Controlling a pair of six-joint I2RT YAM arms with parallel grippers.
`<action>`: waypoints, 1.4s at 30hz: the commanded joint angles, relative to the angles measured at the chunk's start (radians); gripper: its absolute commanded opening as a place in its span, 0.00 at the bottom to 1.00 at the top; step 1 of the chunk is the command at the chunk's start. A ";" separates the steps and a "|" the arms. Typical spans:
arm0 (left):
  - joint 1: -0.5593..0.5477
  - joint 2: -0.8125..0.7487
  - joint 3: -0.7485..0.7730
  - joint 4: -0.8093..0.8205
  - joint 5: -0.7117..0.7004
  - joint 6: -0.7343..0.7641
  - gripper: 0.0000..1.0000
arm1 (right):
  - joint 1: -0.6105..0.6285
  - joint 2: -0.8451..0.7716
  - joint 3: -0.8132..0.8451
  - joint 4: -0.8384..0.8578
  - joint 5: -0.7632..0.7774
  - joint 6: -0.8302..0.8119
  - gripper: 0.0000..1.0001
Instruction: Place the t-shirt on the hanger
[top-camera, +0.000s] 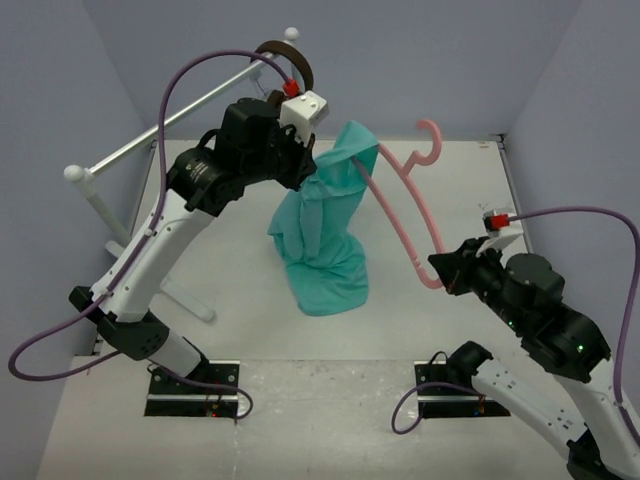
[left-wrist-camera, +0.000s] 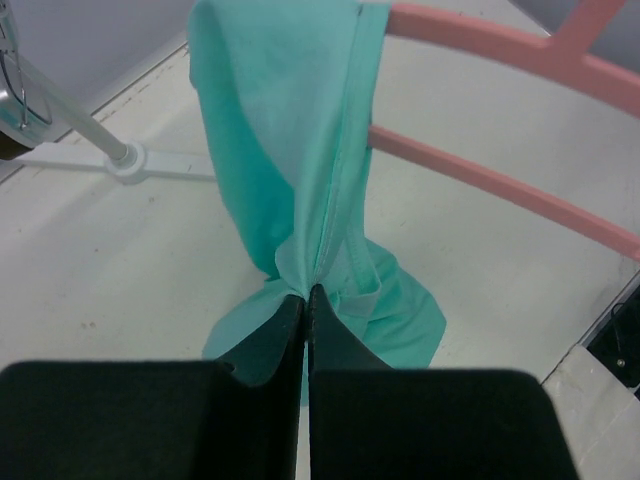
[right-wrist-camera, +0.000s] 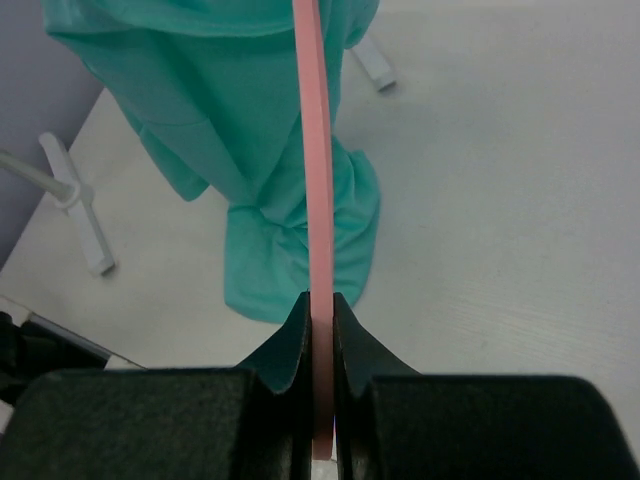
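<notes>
Rail (top-camera: 125, 148): silver bar, white ball at each end, slanting along far-left side of table.
Headphones (top-camera: 296, 50): brown, at rail's far end.
Stand (top-camera: 188, 300): white post and feet under rail, resting on table.
Table (top-camera: 330, 400): white, lightly scuffed.
Walls (top-camera: 430, 60): plain lilac-grey, on three sides.

Pale lavender-grey walls (top-camera: 420, 60) closed the space in on the left, far and right sides, plain and bare. The surface (top-camera: 240, 300) was matte white, lightly scuffed and speckled toward the near edge. At far left a silver rail (top-camera: 125, 148) with white ball ends ran diagonally on a white stand (top-camera: 190, 303). Brown headphones (top-camera: 283, 46) hung at the rail's far end. The light was soft and even, and shadows were faint.
</notes>
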 joint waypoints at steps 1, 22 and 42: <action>-0.001 0.035 0.027 -0.008 -0.032 0.012 0.00 | 0.004 -0.025 0.049 0.001 0.188 0.116 0.00; -0.042 0.118 -0.024 0.190 0.098 -0.087 0.00 | 0.004 -0.015 0.158 -0.252 0.270 0.127 0.00; -0.185 -0.044 -0.432 0.517 0.067 -0.301 0.00 | 0.004 0.090 -0.095 0.406 0.374 0.411 0.00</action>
